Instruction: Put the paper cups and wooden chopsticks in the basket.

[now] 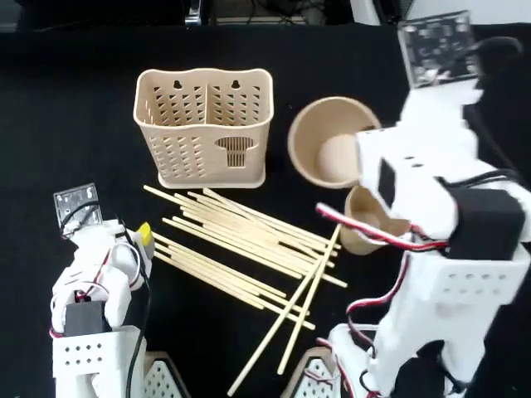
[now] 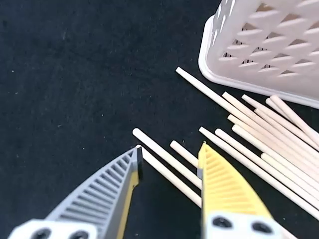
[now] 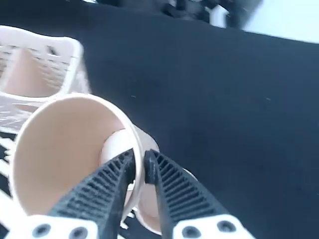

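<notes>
Paper cup (image 3: pixel 65 144) rim between right fingers (image 3: pixel 172 181), basket (image 1: pixel 187 153) nearby

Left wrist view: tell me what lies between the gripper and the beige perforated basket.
Left wrist view: pale wooden chopsticks lie between the left gripper and the beige perforated basket.

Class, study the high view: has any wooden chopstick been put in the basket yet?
No, the wooden chopsticks all lie scattered on the black table in front of the basket, none inside it.
</notes>
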